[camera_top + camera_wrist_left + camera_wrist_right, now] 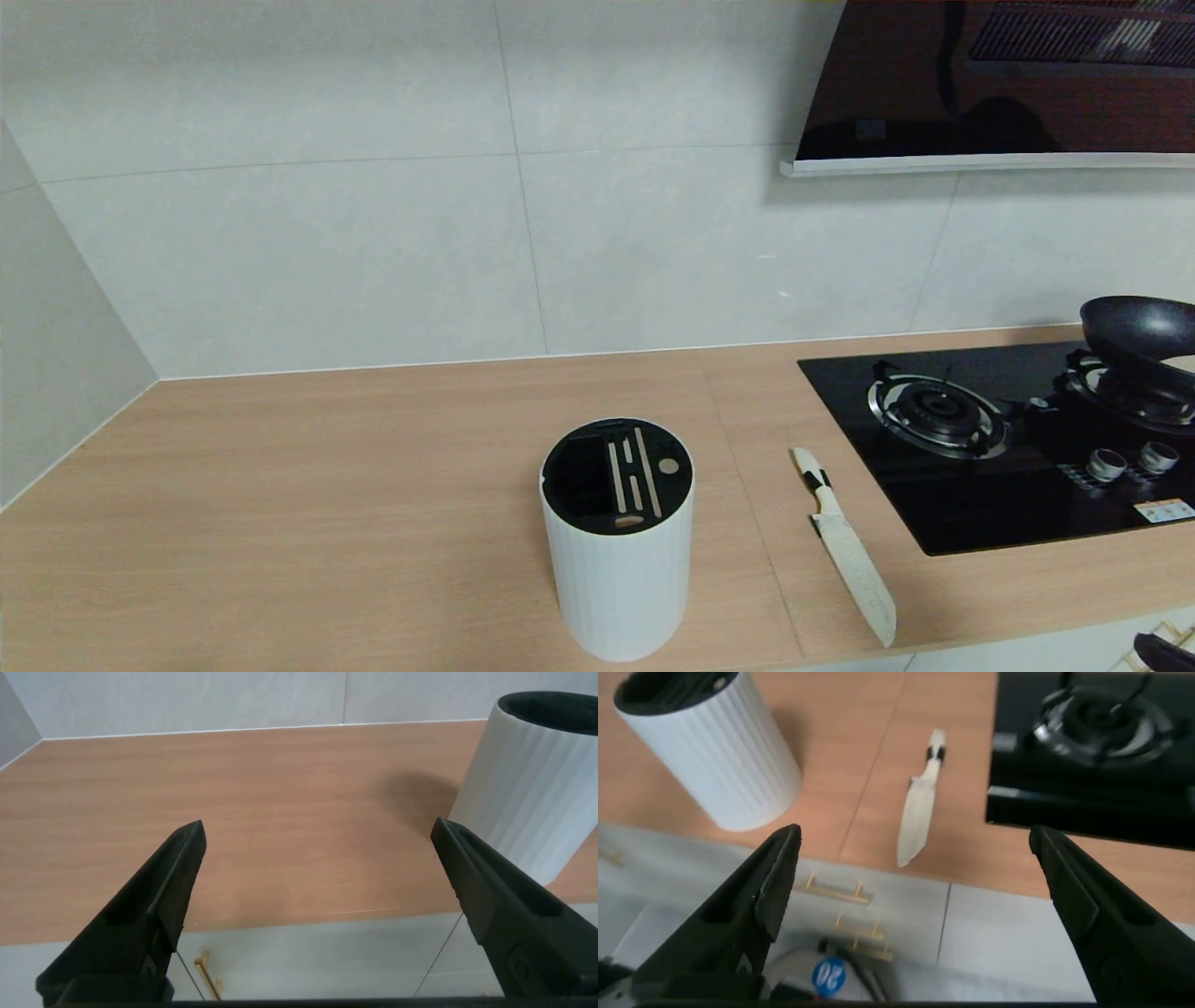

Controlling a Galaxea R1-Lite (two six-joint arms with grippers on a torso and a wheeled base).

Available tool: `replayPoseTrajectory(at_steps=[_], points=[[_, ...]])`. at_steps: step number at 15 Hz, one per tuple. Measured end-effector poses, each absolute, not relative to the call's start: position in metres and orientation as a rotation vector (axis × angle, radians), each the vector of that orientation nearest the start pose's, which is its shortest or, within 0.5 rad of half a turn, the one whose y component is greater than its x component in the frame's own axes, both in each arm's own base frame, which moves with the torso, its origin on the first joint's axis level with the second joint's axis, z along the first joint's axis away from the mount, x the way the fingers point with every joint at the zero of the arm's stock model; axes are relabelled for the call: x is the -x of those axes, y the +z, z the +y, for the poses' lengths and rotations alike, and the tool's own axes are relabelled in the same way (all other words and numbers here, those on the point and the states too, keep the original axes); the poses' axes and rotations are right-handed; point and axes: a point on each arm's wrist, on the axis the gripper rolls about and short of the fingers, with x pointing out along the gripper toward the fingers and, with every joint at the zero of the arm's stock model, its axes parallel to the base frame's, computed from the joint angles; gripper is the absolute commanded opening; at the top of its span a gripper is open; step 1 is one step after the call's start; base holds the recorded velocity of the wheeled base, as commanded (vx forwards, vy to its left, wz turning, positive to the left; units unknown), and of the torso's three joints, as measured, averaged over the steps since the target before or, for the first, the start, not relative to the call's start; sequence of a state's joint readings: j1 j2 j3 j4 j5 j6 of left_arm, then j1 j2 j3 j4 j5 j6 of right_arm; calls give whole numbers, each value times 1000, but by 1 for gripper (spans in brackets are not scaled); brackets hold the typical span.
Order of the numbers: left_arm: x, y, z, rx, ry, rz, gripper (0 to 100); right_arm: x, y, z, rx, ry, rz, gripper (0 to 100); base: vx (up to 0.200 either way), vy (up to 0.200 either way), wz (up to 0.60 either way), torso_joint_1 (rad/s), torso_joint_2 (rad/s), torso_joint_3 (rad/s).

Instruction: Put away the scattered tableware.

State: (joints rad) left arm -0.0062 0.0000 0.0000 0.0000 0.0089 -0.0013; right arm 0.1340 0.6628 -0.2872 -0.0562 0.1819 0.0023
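Cream-white and slim, the knife (845, 546) lies flat on the wooden bench (327, 485), and it is the 1 piece of tableware left loose. My right end effector (913, 833) hangs released, its 2 fingers spread wide with nothing between them, out past the bench's front edge. From there the knife (920, 812) sits straight ahead and a little below, roughly centred in the gap between my fingers. Its long axis runs nearly front to back across the bench: the blade tip points toward me, close to the front edge, and the black-banded handle lies at the far end, angled slightly toward my left. The black hob (1008, 448) is just beside it on my right, apart from the blade. The white ribbed holder (621, 551) stands upright to the knife's left, near but not touching, its black slotted top facing up. My left end effector (316, 831) is likewise released and empty, with the holder (533, 784) ahead and off toward my right. I judge the right arm the nearer one for the knife, and the reach would have to pass over the blade to get to the handle.
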Motion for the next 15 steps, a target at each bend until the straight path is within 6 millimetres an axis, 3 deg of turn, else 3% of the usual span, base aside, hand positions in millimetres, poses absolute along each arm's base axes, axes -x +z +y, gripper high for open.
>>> replayPoseTrajectory(at_steps=[8, 11, 15], points=[[23, 75, 0, 1, 2, 0, 100, -155, 174, 30, -1, 334, 497, 100, 0, 0, 0, 0, 0, 0], [23, 75, 0, 2, 2, 0, 100, -189, 157, 44, 13, 364, 552, 100, 0, 0, 0, 0, 0, 0], [23, 75, 0, 2, 3, 0, 100, -218, 118, 65, 60, 346, 600, 100, 0, 0, 0, 0, 0, 0]])
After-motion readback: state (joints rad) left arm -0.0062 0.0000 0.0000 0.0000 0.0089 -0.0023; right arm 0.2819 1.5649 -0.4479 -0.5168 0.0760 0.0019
